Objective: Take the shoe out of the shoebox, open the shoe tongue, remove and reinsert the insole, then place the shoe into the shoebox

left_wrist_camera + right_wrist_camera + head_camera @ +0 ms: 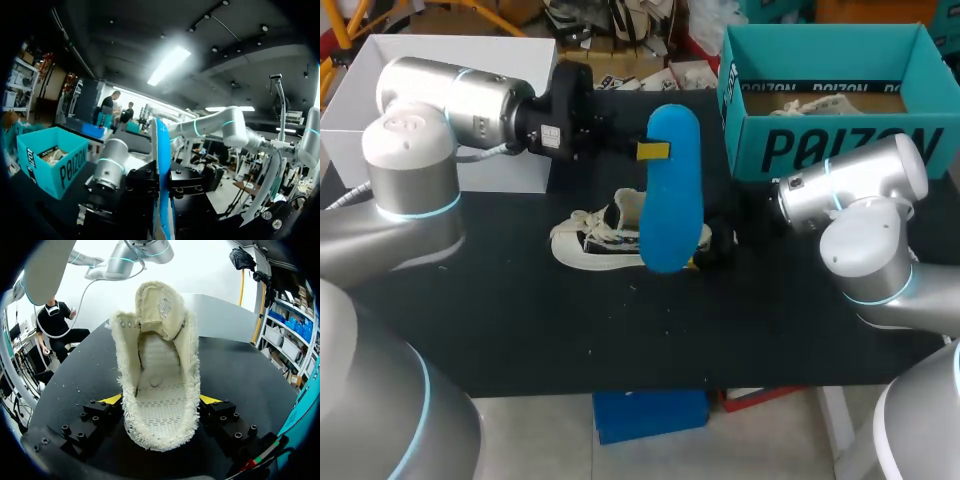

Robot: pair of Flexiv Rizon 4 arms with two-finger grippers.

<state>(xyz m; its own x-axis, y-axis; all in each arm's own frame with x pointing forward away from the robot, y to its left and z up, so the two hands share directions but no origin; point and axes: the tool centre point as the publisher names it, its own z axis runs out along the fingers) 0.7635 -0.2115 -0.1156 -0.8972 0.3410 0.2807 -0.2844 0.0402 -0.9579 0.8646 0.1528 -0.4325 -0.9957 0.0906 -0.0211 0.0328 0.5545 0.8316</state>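
Your left gripper (653, 150) is clenched on the edge of the blue foam insole (672, 200), gripping near its far end. The insole stands roughly on end above the shoe. Its lower end hangs over the heel half of the cream canvas sneaker (595, 240), and whether it touches there cannot be told.

The sneaker lies on the black table (520, 330) with its long axis across the table, toe toward your left arm's side and heel toward the right. The insole's length is therefore set steeply against the shoe's length, not along it. You would likely need to tip it toe-first down the opening.

Your right gripper (161, 399) grasps the sneaker's heel from both sides. The tongue is folded forward and the inside is bare. The teal cardboard shoebox (840, 150) sits beyond the shoe's heel end, well apart.
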